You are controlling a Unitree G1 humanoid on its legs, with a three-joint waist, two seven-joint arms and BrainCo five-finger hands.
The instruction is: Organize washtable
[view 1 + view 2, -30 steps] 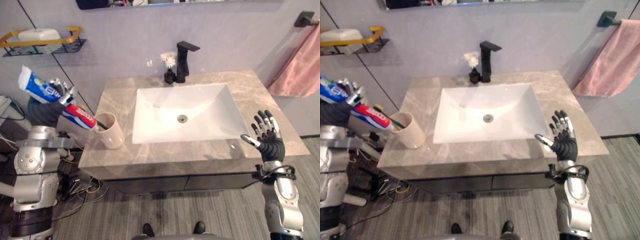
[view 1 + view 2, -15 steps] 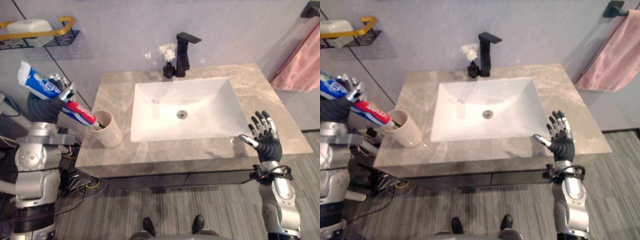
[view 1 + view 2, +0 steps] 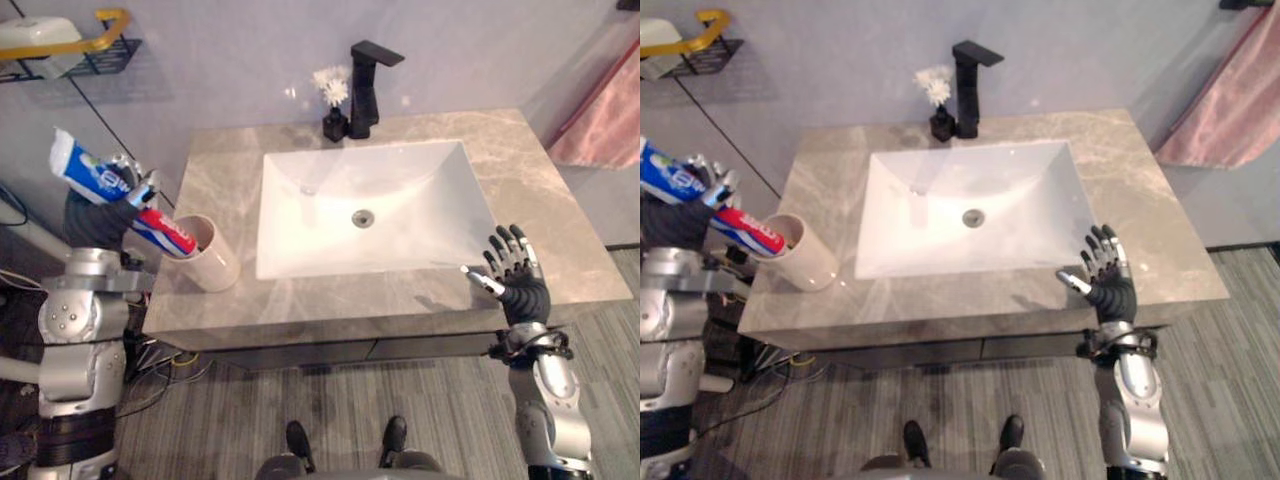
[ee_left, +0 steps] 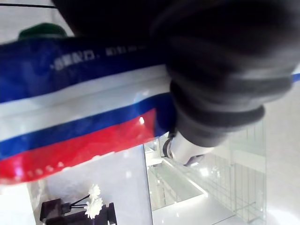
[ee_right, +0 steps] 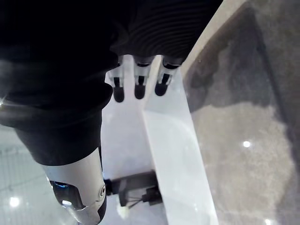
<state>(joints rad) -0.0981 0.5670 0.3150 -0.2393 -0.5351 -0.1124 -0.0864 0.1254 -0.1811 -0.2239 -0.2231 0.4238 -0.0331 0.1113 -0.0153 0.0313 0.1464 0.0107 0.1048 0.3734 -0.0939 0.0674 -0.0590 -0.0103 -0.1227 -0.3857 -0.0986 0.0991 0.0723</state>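
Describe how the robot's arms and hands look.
The left arm and right arm are silver-grey with rounded joints. The left hand and right hand have silver fingers with dark tips and a thumb; a dark ribbed cover wraps each hand's back and wrist.

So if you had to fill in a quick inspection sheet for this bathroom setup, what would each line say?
Surface: marble counter with a white sink set into it.
Job's things: toothpaste tube held up at the left, its lower end at the mouth of the cream cup on the counter's left end.
Clutter: small black vase of white flowers beside the black faucet, behind the sink.
Hands: left hand closed round the tube; right hand open, fingers spread, empty, at the counter's front right edge.
Cables: loose wires on the floor under the counter's left end.
Surroundings: pink towel on the right; wire shelf holding a white item on the left.
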